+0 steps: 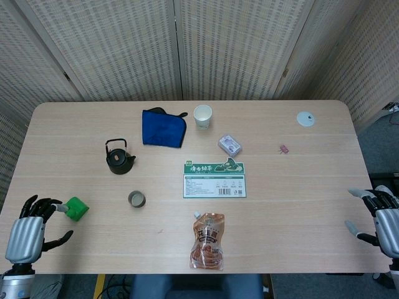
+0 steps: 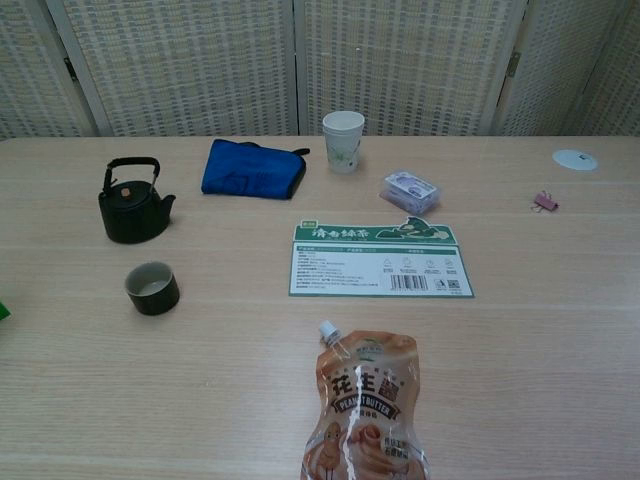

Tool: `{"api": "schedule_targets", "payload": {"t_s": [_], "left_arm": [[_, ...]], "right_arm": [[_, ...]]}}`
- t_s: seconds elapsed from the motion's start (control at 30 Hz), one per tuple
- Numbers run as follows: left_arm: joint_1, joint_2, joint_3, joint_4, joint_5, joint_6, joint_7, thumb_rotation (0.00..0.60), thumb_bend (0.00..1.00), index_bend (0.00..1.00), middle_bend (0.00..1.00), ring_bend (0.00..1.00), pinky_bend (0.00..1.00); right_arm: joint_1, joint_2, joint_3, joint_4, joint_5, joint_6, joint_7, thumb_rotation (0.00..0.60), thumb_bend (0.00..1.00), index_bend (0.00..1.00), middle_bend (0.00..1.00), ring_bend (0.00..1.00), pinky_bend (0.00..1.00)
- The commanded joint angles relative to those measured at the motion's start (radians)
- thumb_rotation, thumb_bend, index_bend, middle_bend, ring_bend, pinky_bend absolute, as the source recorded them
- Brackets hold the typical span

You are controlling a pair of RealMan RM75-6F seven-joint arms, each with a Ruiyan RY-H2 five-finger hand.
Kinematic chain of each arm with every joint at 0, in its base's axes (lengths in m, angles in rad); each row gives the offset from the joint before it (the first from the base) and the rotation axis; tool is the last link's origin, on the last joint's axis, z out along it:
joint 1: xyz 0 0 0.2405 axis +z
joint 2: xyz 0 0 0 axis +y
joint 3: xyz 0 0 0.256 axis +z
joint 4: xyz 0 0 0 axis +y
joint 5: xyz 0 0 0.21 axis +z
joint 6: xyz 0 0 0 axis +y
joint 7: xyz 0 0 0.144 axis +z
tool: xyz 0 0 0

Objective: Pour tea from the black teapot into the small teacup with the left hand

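Observation:
The black teapot [image 1: 118,159] [image 2: 133,205] stands upright on the table's left half, handle raised, spout toward the right. The small dark teacup [image 1: 136,199] [image 2: 152,288] sits a little in front and to the right of it, upright. My left hand [image 1: 32,226] hovers at the front left corner of the table, fingers apart, holding nothing, well short of the teapot. My right hand [image 1: 380,218] is at the table's right edge, fingers spread and empty. Neither hand shows in the chest view.
A green block [image 1: 77,208] lies beside my left hand. A folded blue cloth [image 1: 163,128], white paper cup [image 1: 202,116], small purple packet [image 1: 230,144], green-and-white card [image 1: 214,176], orange spout pouch [image 1: 207,241], white lid [image 1: 305,118] and pink clip [image 1: 283,149] lie on the wooden table [image 1: 299,205].

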Motion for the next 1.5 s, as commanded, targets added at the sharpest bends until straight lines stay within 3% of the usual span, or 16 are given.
{"api": "schedule_targets", "payload": {"t_s": [0.03,0.33,0.6,0.87,1.07,1.1,1.23,1.43,1.5], "left_arm": [[0.0,0.0,0.001,-0.001,-0.001,-0.001,0.002,0.6,0.17,0.4,0.31,0.21,0.07],[-0.006,0.012,-0.004,-0.013,0.003,-0.009,-0.025,0.6,0.17,0.4,0.31,0.21,0.07],[-0.057,0.034,-0.046,0.002,-0.005,-0.057,-0.09,0.6,0.17,0.39,0.31,0.21,0.07],[-0.162,0.055,-0.094,0.059,-0.008,-0.176,-0.203,0.6,0.17,0.3,0.31,0.21,0.07],[-0.264,0.054,-0.146,0.09,-0.057,-0.295,-0.239,0.584,0.17,0.18,0.3,0.2,0.07],[-0.279,0.054,-0.152,0.094,-0.07,-0.317,-0.241,0.556,0.17,0.16,0.28,0.2,0.07],[-0.345,0.047,-0.178,0.118,-0.129,-0.411,-0.254,0.35,0.17,0.13,0.24,0.19,0.07],[-0.434,0.021,-0.201,0.18,-0.231,-0.544,-0.238,0.179,0.15,0.09,0.15,0.14,0.04],[-0.461,0.01,-0.208,0.198,-0.269,-0.58,-0.223,0.147,0.14,0.08,0.12,0.11,0.02]], "right_arm": [[-0.002,0.001,-0.001,0.001,0.0,0.003,0.001,0.6,0.2,0.26,0.3,0.22,0.22],[-0.008,0.005,0.0,0.002,-0.004,0.018,0.006,0.6,0.2,0.26,0.3,0.22,0.22],[-0.01,0.013,0.005,-0.009,-0.008,0.033,-0.004,0.6,0.2,0.26,0.3,0.22,0.22],[-0.008,0.038,0.015,-0.05,-0.013,0.048,-0.036,0.6,0.2,0.26,0.3,0.22,0.22],[-0.006,0.064,0.02,-0.088,-0.016,0.051,-0.058,0.6,0.2,0.26,0.3,0.22,0.22],[-0.006,0.067,0.021,-0.093,-0.016,0.052,-0.061,0.6,0.2,0.26,0.3,0.22,0.22],[-0.008,0.079,0.02,-0.112,-0.021,0.056,-0.073,0.6,0.2,0.26,0.3,0.22,0.22],[-0.011,0.089,0.017,-0.13,-0.026,0.06,-0.085,0.6,0.2,0.26,0.3,0.22,0.22],[-0.011,0.09,0.015,-0.134,-0.03,0.059,-0.089,0.6,0.2,0.26,0.3,0.22,0.22]]}}
